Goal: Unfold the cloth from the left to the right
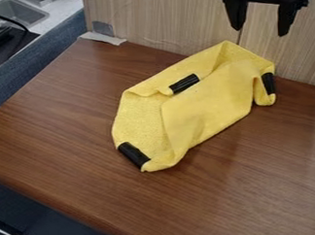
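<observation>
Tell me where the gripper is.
In the camera view, the open gripper hangs at the upper right, the wood-grain panel behind it and the yellow cloth below.

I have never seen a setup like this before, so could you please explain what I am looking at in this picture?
This is one view from a fixed camera looking down at a slant on a brown table. At the upper right hangs a robot arm's black gripper, its two fingers spread apart with nothing between them. Below it lies the yellow cloth, rumpled and partly folded over itself, with black strips at three places on its edges. The robot's job is to unfold it. Behind the table stands a wood-grain panel, and a sink shows at the upper left.
</observation>
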Robot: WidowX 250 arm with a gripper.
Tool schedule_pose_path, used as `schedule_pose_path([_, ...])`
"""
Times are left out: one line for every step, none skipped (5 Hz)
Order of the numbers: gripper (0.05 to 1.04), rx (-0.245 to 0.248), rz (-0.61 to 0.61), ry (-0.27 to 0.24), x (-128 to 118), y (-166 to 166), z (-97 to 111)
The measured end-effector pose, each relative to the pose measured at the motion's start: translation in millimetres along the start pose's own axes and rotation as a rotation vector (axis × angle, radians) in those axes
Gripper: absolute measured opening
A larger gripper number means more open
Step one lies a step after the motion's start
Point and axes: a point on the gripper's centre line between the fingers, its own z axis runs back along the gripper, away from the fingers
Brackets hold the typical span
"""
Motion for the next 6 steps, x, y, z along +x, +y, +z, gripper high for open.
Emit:
schedule_pose_path([1.0, 0.002, 0.003, 0.037, -5, 1, -13])
schedule_pose_path([1.0, -0.015, 0.018, 0.064, -11, 16, -23])
schedule_pose_path([1.0, -0.029, 0.073, 0.074, -16, 47, -27])
schedule_pose_path([1.0, -0.014, 0.089, 0.126, -28, 62, -43])
schedule_pose_path([1.0, 0.009, 0.103, 0.178, -37, 71, -61])
schedule_pose_path([1.0, 0.005, 0.121, 0.242, -47, 77, -80])
